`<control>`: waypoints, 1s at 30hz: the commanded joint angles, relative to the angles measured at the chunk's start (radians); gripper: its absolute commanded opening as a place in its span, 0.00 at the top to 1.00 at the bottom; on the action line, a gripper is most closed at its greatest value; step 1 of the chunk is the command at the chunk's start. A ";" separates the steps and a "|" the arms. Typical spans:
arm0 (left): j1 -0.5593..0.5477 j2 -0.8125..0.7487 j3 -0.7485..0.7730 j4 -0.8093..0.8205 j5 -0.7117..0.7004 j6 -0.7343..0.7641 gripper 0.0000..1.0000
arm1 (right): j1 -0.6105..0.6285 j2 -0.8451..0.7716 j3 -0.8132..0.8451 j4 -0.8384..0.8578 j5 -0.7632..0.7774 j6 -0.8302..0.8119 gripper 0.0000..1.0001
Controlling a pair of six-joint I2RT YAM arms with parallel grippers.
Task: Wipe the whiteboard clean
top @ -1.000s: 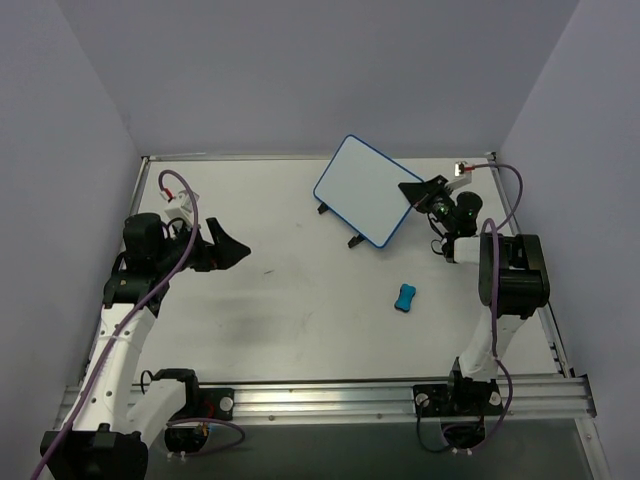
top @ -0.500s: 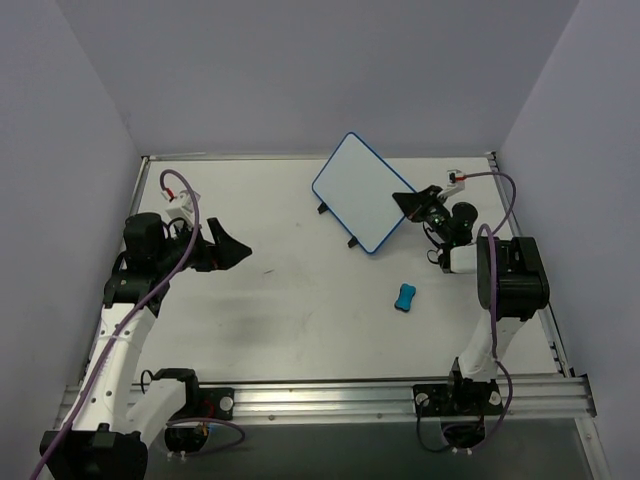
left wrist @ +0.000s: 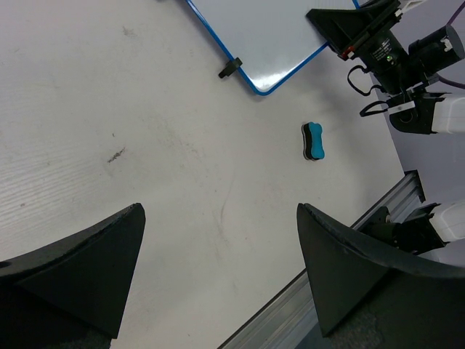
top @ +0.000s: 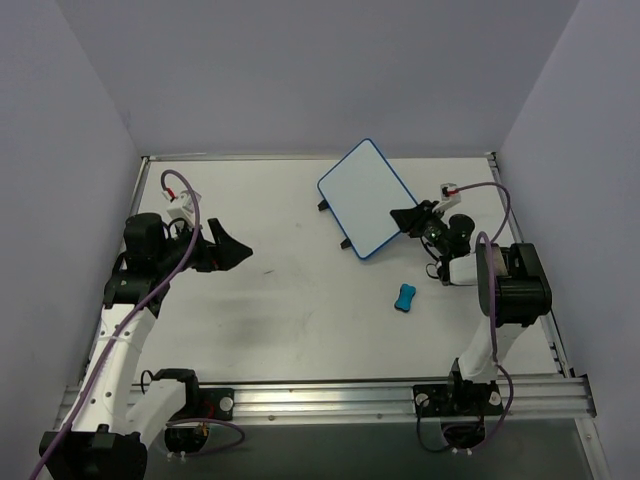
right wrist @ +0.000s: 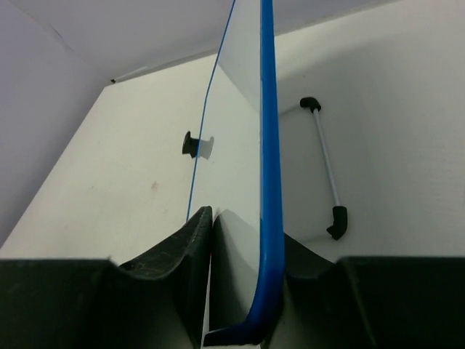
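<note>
a small white rectangular board with a thin blue rim (top: 365, 197) sits tilted at the upper centre-right of the top view, its right edge between the right gripper's (top: 404, 217) opening jaws. a blue bone-shaped eraser (top: 404, 297) lies below it, apart, on the white table (top: 300, 320). the left gripper (top: 240, 250), mid-left, has its jaws apart.

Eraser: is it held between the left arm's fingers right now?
No, the eraser lies loose on the table, ahead of the open, empty left fingers.
</note>
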 commanded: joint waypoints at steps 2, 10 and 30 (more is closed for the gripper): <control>-0.007 -0.018 0.007 0.040 0.015 0.006 0.06 | 0.021 -0.021 -0.021 0.623 -0.020 -0.062 0.74; -0.010 -0.017 0.007 0.039 0.015 0.008 0.06 | 0.019 -0.056 -0.034 0.623 -0.017 -0.056 0.45; 0.004 -0.066 0.053 -0.101 -0.346 0.019 0.06 | 0.007 -0.454 -0.082 0.044 0.095 -0.181 0.00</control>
